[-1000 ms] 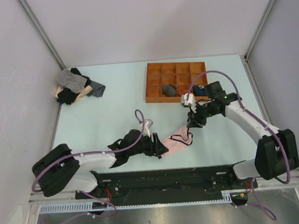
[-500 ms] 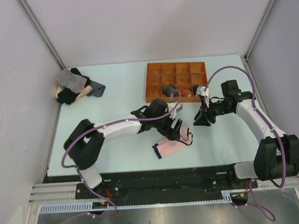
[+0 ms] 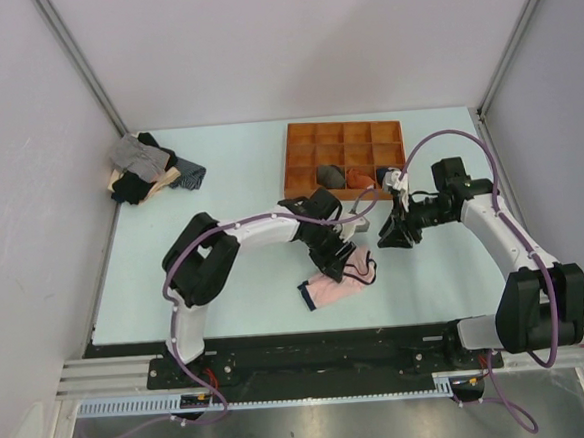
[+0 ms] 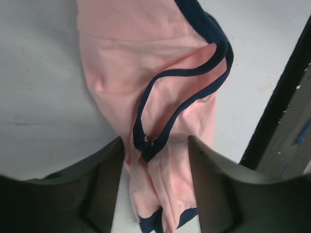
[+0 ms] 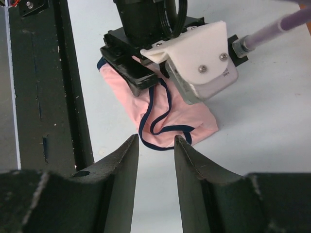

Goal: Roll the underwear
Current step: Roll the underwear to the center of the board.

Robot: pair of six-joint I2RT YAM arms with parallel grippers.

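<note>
The underwear is a light-pink brief with navy edging, lying crumpled on the table near the front middle. My left gripper is right over its middle. In the left wrist view the jaws stand open, with the pink fabric and a navy leg band lying between them. My right gripper is open and empty, just right of the garment and apart from it. In the right wrist view the underwear lies ahead of the open fingers, partly hidden under the left gripper's white housing.
An orange compartment tray stands behind, holding dark grey, orange and navy rolled bundles. A pile of grey, black and tan garments lies at the far left. The black base rail runs along the near edge.
My left gripper left the underwear's near-left end and swung over its middle. My right gripper drew back slightly to the right. The garment now lies more bunched.
</note>
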